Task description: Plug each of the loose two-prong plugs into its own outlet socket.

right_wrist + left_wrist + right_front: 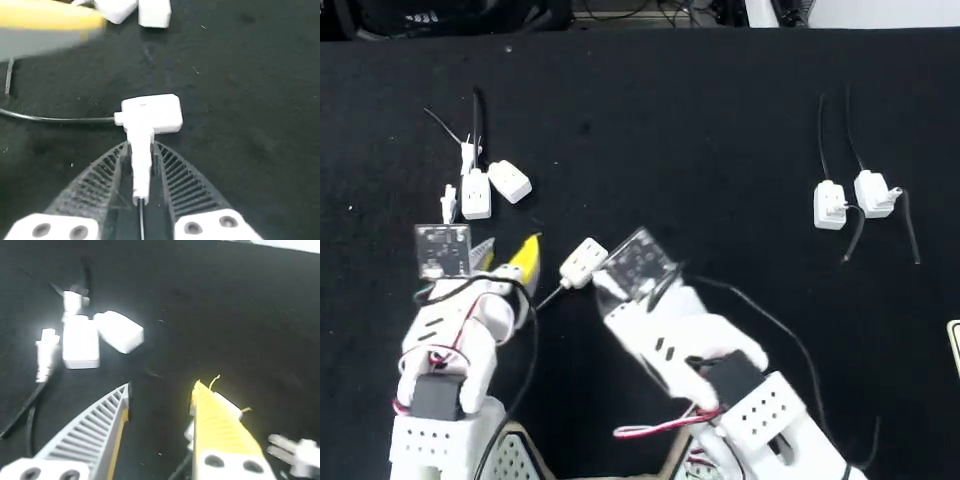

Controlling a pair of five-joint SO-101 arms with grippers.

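Over the middle of the black cloth-covered table, the right gripper is seen with its dark ribbed jaws drawn narrow around a slim white two-prong plug, which is clamped lengthwise between them. The plug's front end is held above a white rectangular socket block; the prongs are hidden. A thin black cable is led away from the side of that block across the cloth. In the high view this block lies near the middle of the table.

Just beside it, the left gripper is held over the cloth. It is made up of a grey ribbed finger and a yellow finger. Its jaws are partly open, and nothing is held between them.

Farther off, ahead of the left gripper, a cluster of white pieces is laid out. A second white block is seen with a white corded plug at its far end. A tilted white block is set just beside it, and a small loose white plug on a dark lead lies on its other side.

Well apart, towards the table's far right, a pair of white corded blocks is placed side by side.
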